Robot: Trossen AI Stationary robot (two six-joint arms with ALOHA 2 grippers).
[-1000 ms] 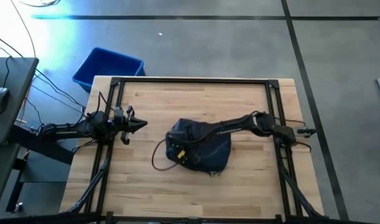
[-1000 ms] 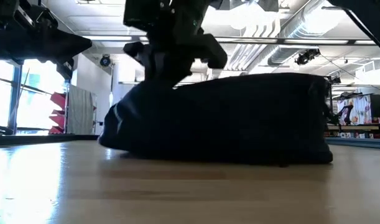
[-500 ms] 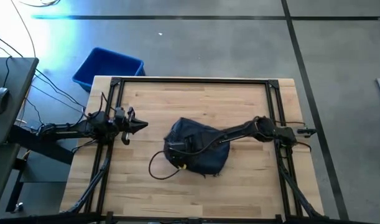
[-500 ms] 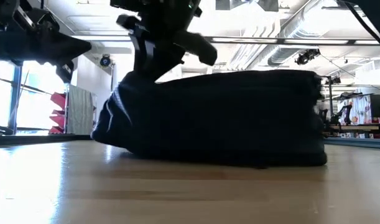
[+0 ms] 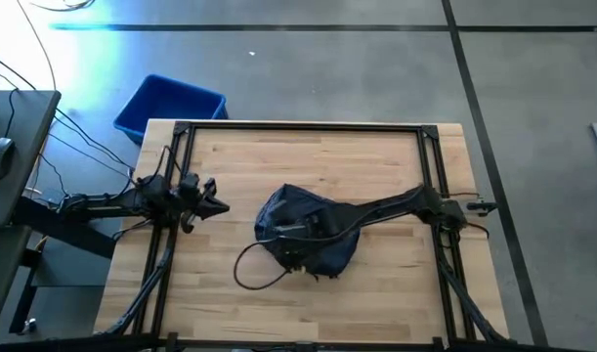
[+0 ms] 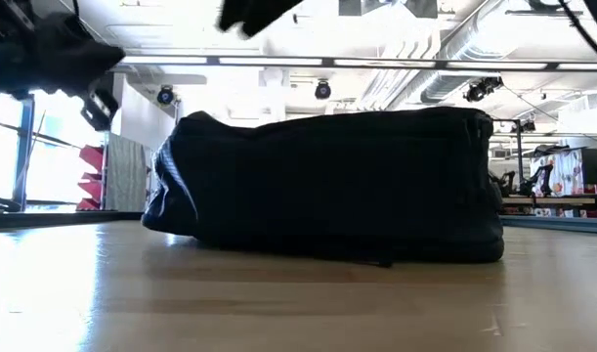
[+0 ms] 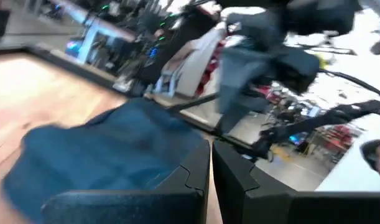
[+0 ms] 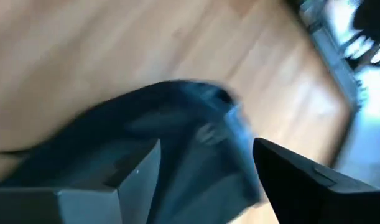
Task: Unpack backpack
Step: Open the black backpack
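A soft navy backpack slumps at the centre of the table, the right arm's dark cable looping out toward 7 o'clock. The right gripper, fingers spread wide, hovers over its 9 o'clock end. The left gripper, fingers pressed together, waits out at 9 o'clock. Floppy and likely light, the fabric should bunch; the zipper edge looks the surest hold
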